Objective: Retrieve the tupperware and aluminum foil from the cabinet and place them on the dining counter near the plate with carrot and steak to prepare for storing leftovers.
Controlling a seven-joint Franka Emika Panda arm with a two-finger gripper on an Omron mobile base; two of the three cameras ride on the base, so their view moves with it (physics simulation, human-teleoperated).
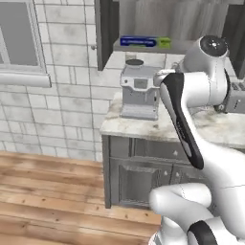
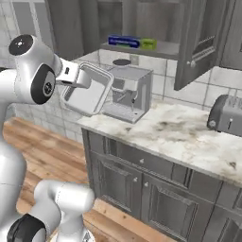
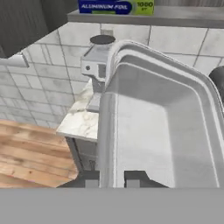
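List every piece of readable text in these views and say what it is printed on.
"ALUMINUM FOIL": white letters on the blue part of the aluminum foil box on the cabinet shelf, hand view.
"1000" with a smaller line under it, too blurred to read: on the box's lime-green end.
In both base views the box's lettering is too small to read.
Nothing else carries readable text.

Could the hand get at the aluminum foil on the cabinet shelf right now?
Probably not yet. The hand is shut on the tupperware, so it has nothing free to grip with. The way itself looks free: the cabinet door stands open and the aluminum foil lies at the shelf front.
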